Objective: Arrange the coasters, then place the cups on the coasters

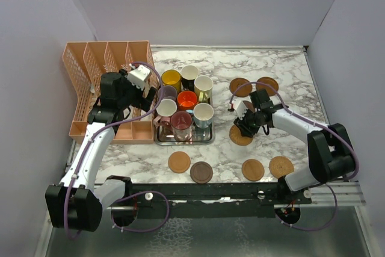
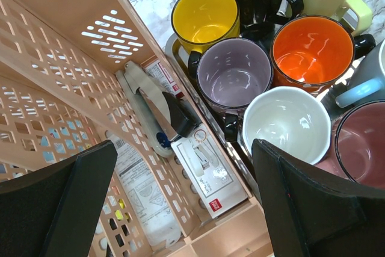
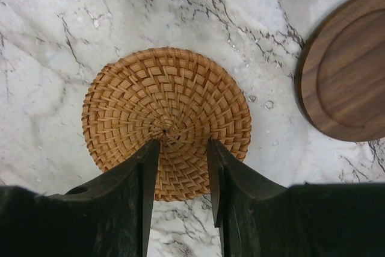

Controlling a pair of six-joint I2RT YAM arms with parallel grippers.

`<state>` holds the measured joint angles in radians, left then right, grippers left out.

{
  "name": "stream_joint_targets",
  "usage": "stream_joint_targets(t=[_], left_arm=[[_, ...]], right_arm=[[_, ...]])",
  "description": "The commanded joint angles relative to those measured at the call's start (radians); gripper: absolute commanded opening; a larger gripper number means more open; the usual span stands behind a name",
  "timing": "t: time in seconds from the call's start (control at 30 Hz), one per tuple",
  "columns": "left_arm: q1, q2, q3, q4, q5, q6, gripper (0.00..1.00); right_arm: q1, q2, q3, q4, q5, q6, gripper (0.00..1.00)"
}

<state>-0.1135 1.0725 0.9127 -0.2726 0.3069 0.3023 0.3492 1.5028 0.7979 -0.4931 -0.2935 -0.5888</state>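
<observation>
Several cups stand packed on a steel tray (image 1: 183, 141): yellow (image 2: 204, 19), purple (image 2: 233, 73), orange (image 2: 311, 49), white (image 2: 287, 121), maroon (image 2: 364, 142), black (image 1: 189, 74), cream (image 1: 203, 85), light blue (image 1: 203, 112). Coasters lie scattered on the marble: two at the back right (image 1: 241, 85) (image 1: 267, 83) and several along the front (image 1: 178, 162) (image 1: 201, 173) (image 1: 252, 170) (image 1: 281, 167). My right gripper (image 3: 183, 142) is part shut, low over a woven coaster (image 3: 165, 106), its fingers straddling the near half. My left gripper (image 2: 183, 145) is wide open and holds nothing, above the tray's left edge.
A peach plastic file organizer (image 1: 90, 70) stands left of the tray, holding a stapler pack (image 2: 210, 173) and papers. A dark wooden coaster (image 3: 349, 70) lies just behind the woven one. Grey walls close in the table on three sides.
</observation>
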Motion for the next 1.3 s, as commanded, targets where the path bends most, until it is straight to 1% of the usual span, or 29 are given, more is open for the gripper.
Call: stream_joint_targets(t=[0.0,0.37,0.5,0.6,0.77,1.13,1.27], left_arm=[[-0.005,-0.023,-0.012,-0.002,0.028,0.009,0.99],[-0.004,-0.029,-0.009,-0.001,0.027,0.006,0.99],[-0.005,-0.028,-0.009,-0.001,0.029,0.006,0.99],[-0.005,-0.028,-0.008,-0.001,0.030,0.005,0.99],[-0.005,-0.028,-0.009,-0.002,0.029,0.005,0.99],[-0.004,-0.031,-0.011,0.000,0.030,0.004,0.99],[-0.005,-0.031,-0.012,-0.001,0.030,0.005,0.99]], right_arm=[[-0.027,-0.010,-0.045,-0.060,0.091,-0.064,0.38],[-0.113,0.010,-0.015,-0.063,0.105,-0.102,0.38],[-0.118,0.007,-0.003,-0.099,0.074,-0.111,0.38],[-0.118,-0.001,-0.006,-0.086,0.090,-0.105,0.38],[-0.118,0.010,0.024,-0.099,0.057,-0.071,0.39],[-0.118,-0.028,0.105,-0.095,0.003,0.031,0.48],[-0.118,-0.019,0.133,-0.047,0.016,0.106,0.48]])
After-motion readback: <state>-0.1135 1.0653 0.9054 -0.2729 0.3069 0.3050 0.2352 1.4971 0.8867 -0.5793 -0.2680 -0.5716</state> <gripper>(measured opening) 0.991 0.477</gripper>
